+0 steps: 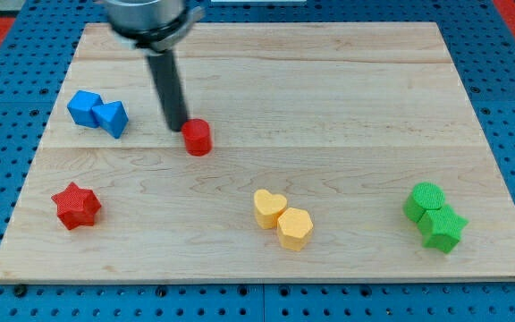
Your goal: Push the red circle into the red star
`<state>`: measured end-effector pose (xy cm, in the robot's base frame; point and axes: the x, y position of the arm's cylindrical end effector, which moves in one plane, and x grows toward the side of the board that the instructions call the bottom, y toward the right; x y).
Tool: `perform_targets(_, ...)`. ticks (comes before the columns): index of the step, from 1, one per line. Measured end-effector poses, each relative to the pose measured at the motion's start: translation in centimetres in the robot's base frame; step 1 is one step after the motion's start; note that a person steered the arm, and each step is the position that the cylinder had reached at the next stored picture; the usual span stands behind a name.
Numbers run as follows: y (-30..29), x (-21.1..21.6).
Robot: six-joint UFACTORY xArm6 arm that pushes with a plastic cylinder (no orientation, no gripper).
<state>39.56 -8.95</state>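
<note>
The red circle (pixel 198 138) stands on the wooden board (pixel 347 107), left of its middle. My tip (pixel 176 128) is right beside the red circle, at its upper left, touching or almost touching it. The red star (pixel 76 206) lies near the board's lower left, well below and left of the red circle.
Two blue blocks (pixel 97 113) sit together at the view's left, just left of my tip. A yellow heart (pixel 268 208) and a yellow hexagon (pixel 295 228) lie at the bottom middle. Two green blocks (pixel 434 216) lie at the lower right.
</note>
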Motion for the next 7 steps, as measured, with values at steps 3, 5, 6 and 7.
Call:
perform_targets(3,-2.3,5.2)
perform_targets(5,3.2,6.3)
perform_targets(6,-6.1,9.8)
perform_targets(7,-8.6,10.7)
